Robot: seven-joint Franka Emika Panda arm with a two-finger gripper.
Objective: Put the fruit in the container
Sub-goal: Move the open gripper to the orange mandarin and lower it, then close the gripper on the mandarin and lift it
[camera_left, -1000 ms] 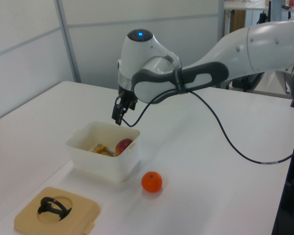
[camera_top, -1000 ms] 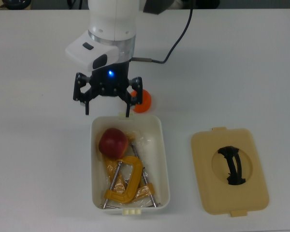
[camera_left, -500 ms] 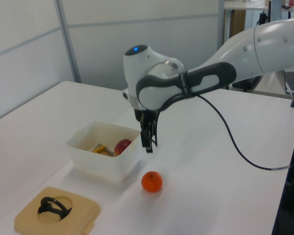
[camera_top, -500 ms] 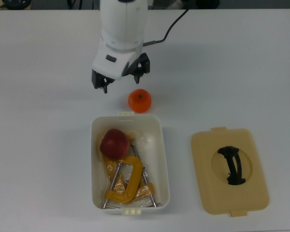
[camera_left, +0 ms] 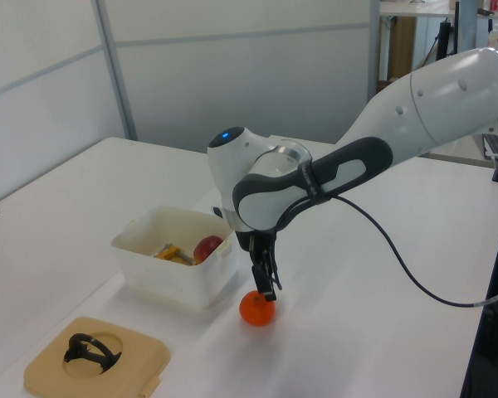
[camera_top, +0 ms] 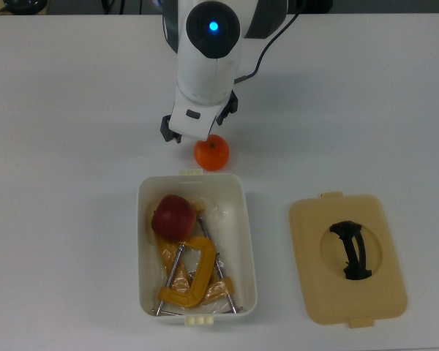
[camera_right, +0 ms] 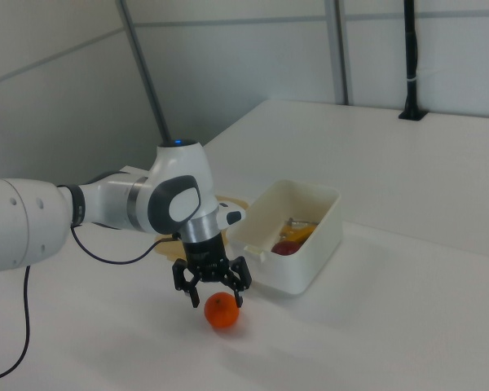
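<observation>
The orange (camera_right: 222, 311) lies on the white table just outside the container's short end, also seen in the top view as the orange (camera_top: 212, 153). My gripper (camera_right: 215, 296) hangs just behind and above it, open, with its tips close to the fruit's top. In the left view the gripper (camera_left: 266, 288) points down towards the orange (camera_left: 257, 309). The white container (camera_top: 243, 241) holds the dark red apple (camera_top: 173, 216) at the end nearest the orange. The apple (camera_left: 209, 247) shows above the rim in the left view.
Yellow-orange C-clamps (camera_top: 192, 276) fill the rest of the container. A tan lid (camera_top: 347, 257) with a black handle lies flat at the top view's right of the tub. My arm's black cable (camera_top: 267, 47) trails across the table behind the gripper.
The gripper has left the spot above the container's rim, swung towards the orange and come down close to it. The orange and apple have not moved.
</observation>
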